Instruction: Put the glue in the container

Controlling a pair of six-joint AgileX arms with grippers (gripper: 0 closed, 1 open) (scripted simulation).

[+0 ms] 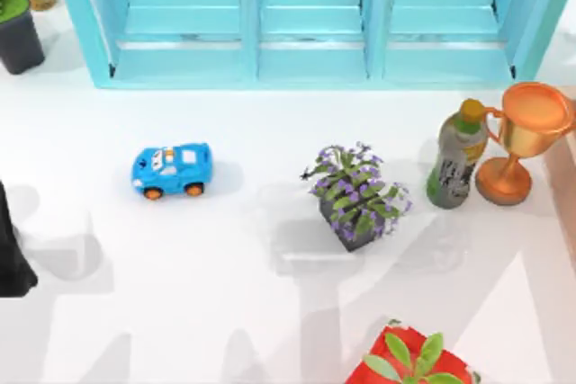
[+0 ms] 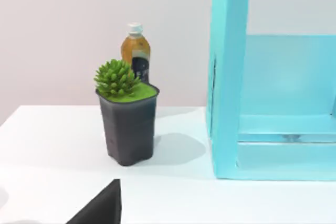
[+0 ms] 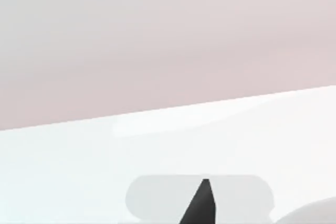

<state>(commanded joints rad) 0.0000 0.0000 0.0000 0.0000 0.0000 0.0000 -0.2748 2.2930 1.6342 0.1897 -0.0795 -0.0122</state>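
The glue is out of view. The container (image 1: pixel 306 51) is a turquoise unit with three open bays along the table's far edge; one end wall and bay of this container (image 2: pixel 273 129) show in the left wrist view. My left arm (image 1: pixel 11 254) is a dark shape at the table's left edge, and a dark part of my left gripper (image 2: pixel 100 208) points toward that end of the unit. A dark part of my right gripper (image 3: pixel 202 205) hangs over bare white table.
A blue toy car (image 1: pixel 171 169) sits left of centre. A purple-flowered plant (image 1: pixel 355 195) stands in the middle. A drink bottle (image 1: pixel 457 155) and an orange trophy (image 1: pixel 522 137) stand at the right. A red-potted plant (image 1: pixel 409 361) is at the front. A succulent pot (image 2: pixel 127 116) and an amber bottle (image 2: pixel 135 51) stand far left.
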